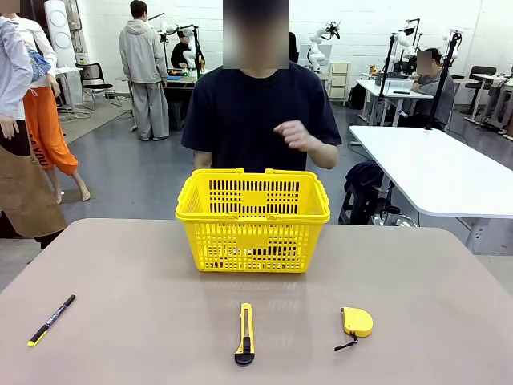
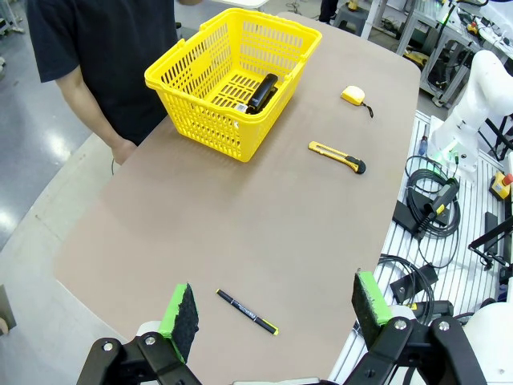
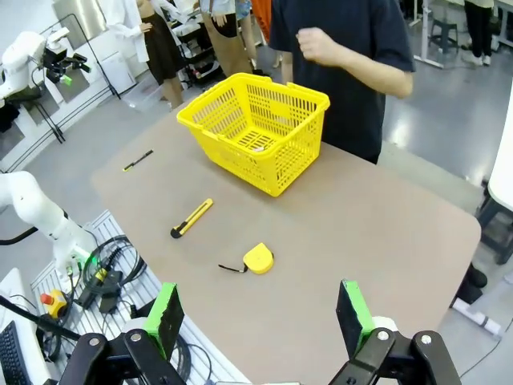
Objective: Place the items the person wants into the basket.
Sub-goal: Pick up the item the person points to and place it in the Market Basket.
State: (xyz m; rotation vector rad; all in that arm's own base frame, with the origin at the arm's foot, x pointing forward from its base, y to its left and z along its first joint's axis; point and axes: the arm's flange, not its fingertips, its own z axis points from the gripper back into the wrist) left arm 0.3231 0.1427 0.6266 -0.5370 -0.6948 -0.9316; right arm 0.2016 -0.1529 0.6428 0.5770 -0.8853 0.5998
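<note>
Basket: the yellow basket (image 1: 252,218) stands at the far middle of the tabletop (image 1: 144,305), in front of the person (image 1: 256,112).
Stapler: the black stapler (image 2: 262,92) lies inside the basket.
Tape measure: the tape measure (image 1: 357,322) lies on the tabletop, right of the utility knife (image 1: 245,333) and apart from it.
Pen: the pen (image 1: 51,320) lies near the left edge.
Person's hand: one hand (image 1: 295,135) is raised at chest height.
Left gripper: the left gripper (image 2: 275,303) has its fingers wide apart and empty.
Right gripper: the right gripper (image 3: 259,311) has its fingers wide apart and empty.

A black stapler (image 2: 262,92) lies inside the upright yellow basket (image 1: 252,241); the yellow tape measure (image 1: 357,321) lies outside, well apart, strap trailing
</note>
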